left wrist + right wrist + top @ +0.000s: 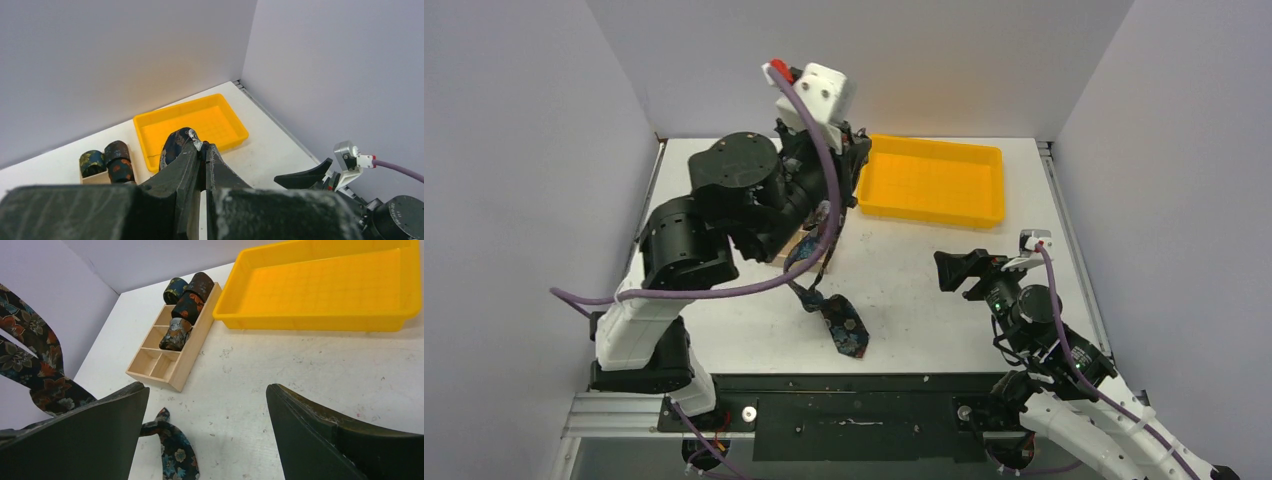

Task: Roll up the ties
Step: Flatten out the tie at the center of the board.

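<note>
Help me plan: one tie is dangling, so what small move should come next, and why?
Probably move the open right end effector left to the wide end of the tie lying on the table: the left end effector, shut, holds the other part high, so the strip hangs loose.

Right wrist view: yellow tray (310,322) far edge cut off; hanging tie (30,365) runs off left edge.

L arm (734,190): blk joints, wht base link | purple cables (724,292) | wht wrist cam box (829,92) | R gripper (207,390): blk scuffed fingers (325,440)
</note>
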